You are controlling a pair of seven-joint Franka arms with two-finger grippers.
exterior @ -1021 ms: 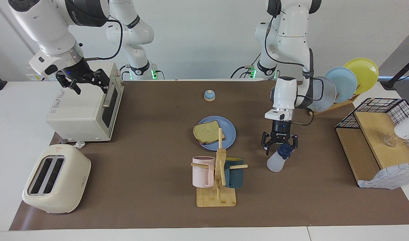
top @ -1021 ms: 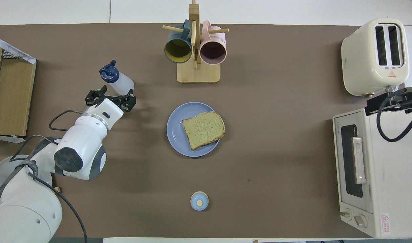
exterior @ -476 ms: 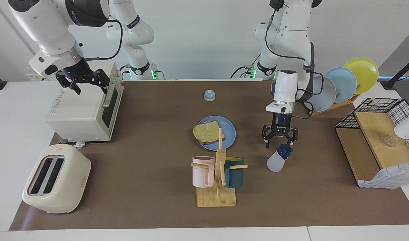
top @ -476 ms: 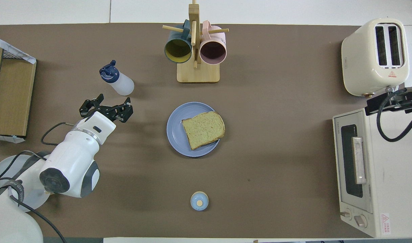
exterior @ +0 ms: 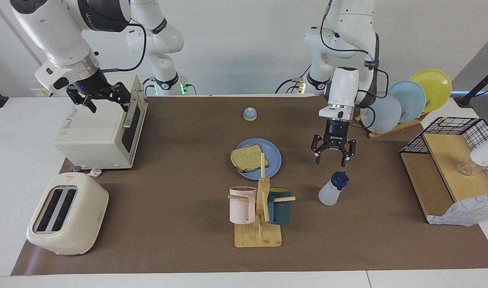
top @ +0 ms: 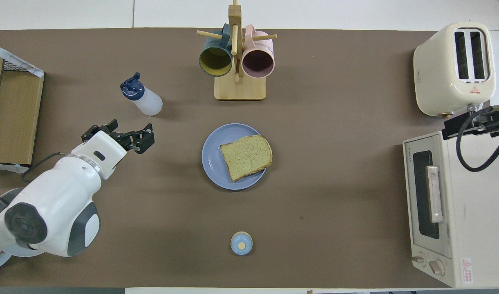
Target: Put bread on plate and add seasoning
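Left gripper (exterior: 331, 159) hangs in the air with its fingers spread and nothing between them, over bare brown table mat (exterior: 180, 168) just nearer the robots than the seasoning (exterior: 331, 189). Clear of it, the bottle stands upright on the mat, translucent white with a dark blue cap, toward the left arm's end of the table.

At the middle of the mat lies the plate (exterior: 273, 158), flat and blue, with the bread (exterior: 247, 159) resting on it; the slice overhangs the rim slightly on the side toward the right arm's end. Plate and bottle are well apart.

Farther from the robots than the plate stands a wooden mug rack (exterior: 259, 224), carrying a pink mug (exterior: 240, 205) and a dark teal mug (exterior: 280, 206). Nearer the robots than the plate sits a small blue-domed bell (exterior: 249, 114).

Right gripper (exterior: 108, 105) hovers over the top of the toaster oven (exterior: 96, 136) at the right arm's end of the table, also spread wide and holding nothing; that arm waits. Farther from the robots than the oven sits a cream two-slot toaster (exterior: 66, 216).

At the left arm's end, a wooden rack holds three upright plates (exterior: 407, 102), grey-blue, light blue and yellow, and a wire basket with wooden shelf (exterior: 447, 168) stands farther from the robots than that rack.
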